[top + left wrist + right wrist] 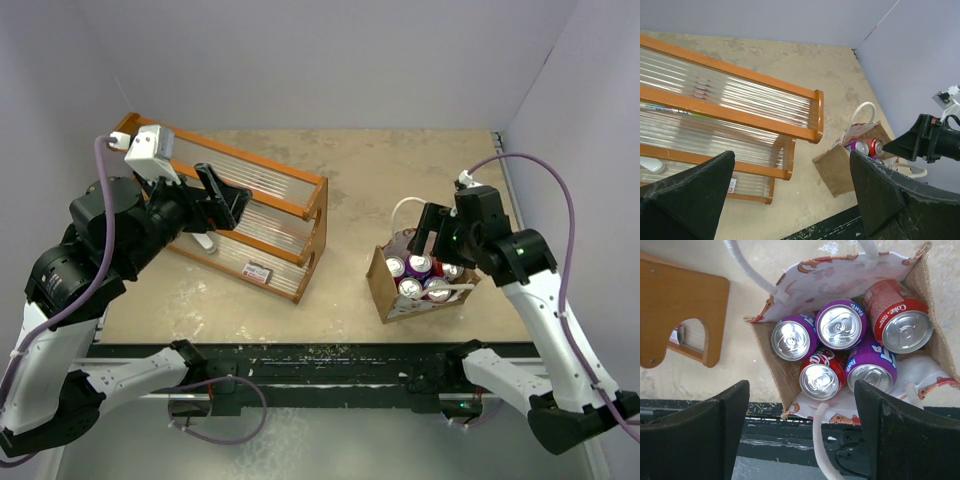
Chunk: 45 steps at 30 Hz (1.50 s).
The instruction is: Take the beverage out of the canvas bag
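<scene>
Both black fingers (695, 435) of the right gripper (800, 435) are spread wide apart and hold nothing. It hangs right over the canvas bag (830, 275) and looks down into it. The bag sits on the table (400, 160), on the right side near the front edge, with its top open. Inside are five cans packed close: three purple Fanta cans (841, 326) and two red Coke cans (822, 377). One red can (897, 315) at the side leans over; the others stand up. How high the fingers are above the cans is hard to tell. The left gripper (790, 200) is spread wide too, with nothing in it. It is up over the wooden rack (740, 120), well apart from the bag.
</scene>
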### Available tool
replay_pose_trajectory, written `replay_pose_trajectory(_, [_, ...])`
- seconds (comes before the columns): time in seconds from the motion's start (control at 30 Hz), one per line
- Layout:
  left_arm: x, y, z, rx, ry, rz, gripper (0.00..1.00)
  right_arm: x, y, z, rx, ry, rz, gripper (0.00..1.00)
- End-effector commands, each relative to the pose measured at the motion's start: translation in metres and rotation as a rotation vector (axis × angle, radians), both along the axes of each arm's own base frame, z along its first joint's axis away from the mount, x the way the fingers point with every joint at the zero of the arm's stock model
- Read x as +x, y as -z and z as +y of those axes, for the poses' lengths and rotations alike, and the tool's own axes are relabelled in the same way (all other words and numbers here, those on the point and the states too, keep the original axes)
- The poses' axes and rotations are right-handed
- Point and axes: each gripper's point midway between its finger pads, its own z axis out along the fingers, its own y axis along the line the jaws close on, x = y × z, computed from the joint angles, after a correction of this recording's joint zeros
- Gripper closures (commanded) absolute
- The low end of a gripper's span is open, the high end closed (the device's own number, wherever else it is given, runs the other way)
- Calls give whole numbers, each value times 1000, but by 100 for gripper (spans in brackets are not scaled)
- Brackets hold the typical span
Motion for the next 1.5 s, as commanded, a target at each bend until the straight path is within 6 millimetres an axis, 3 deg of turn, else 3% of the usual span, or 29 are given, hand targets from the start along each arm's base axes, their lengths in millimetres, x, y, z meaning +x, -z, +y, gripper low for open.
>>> replay_pose_trajectory(0.0, [4, -4, -8, -27, 16, 2, 1, 15, 12, 3, 31, 78, 20, 17])
replay_pose_trajectory(0.07, [5, -3, -10, -24, 20, 4, 1, 18, 23, 1, 26, 125, 45, 23])
replay_pose_trajectory(0.4, [8, 2, -20, -26, 50, 33, 1, 30, 69, -8, -10, 286, 138, 25])
replay_pose_trajectory(0.83, [8, 7, -24, -34, 54, 57, 1, 45, 103, -14, -102, 337, 210, 25])
replay_pose_trajectory(1.3, [14, 8, -29, -21, 55, 63, 1, 53, 119, -4, -89, 320, 257, 25])
replay_pose_trajectory(1.47, [16, 9, -33, -19, 65, 71, 1, 57, 103, -17, -140, 352, 209, 24])
